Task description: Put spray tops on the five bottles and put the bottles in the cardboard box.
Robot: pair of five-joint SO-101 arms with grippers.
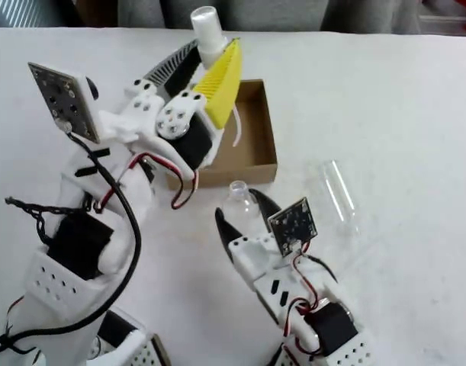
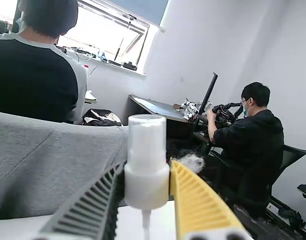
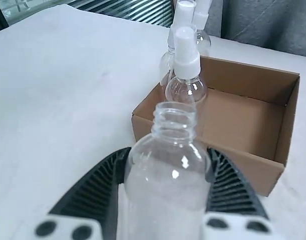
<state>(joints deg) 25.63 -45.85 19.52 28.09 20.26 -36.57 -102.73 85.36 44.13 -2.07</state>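
My left gripper point(image 1: 208, 47) is raised above the far end of the cardboard box point(image 1: 257, 156), shut on a white spray top point(image 1: 205, 29). In the left wrist view the spray top point(image 2: 146, 167) sits between the ribbed dark finger and the yellow finger, its thin tube hanging below. My right gripper point(image 1: 242, 210) is just in front of the box, shut on an upright clear bottle point(image 1: 239, 197) with an open neck. That bottle point(image 3: 168, 172) stands between black fingers point(image 3: 97, 190) in the right wrist view. Inside the box point(image 3: 245, 117) stand capped bottles point(image 3: 186, 82).
Another clear bottle without a top point(image 1: 339, 191) lies on its side on the white table point(image 1: 385, 99), to the right of the box. The left arm's body and cables point(image 1: 88, 229) cover the table's near left. People sit in the room behind.
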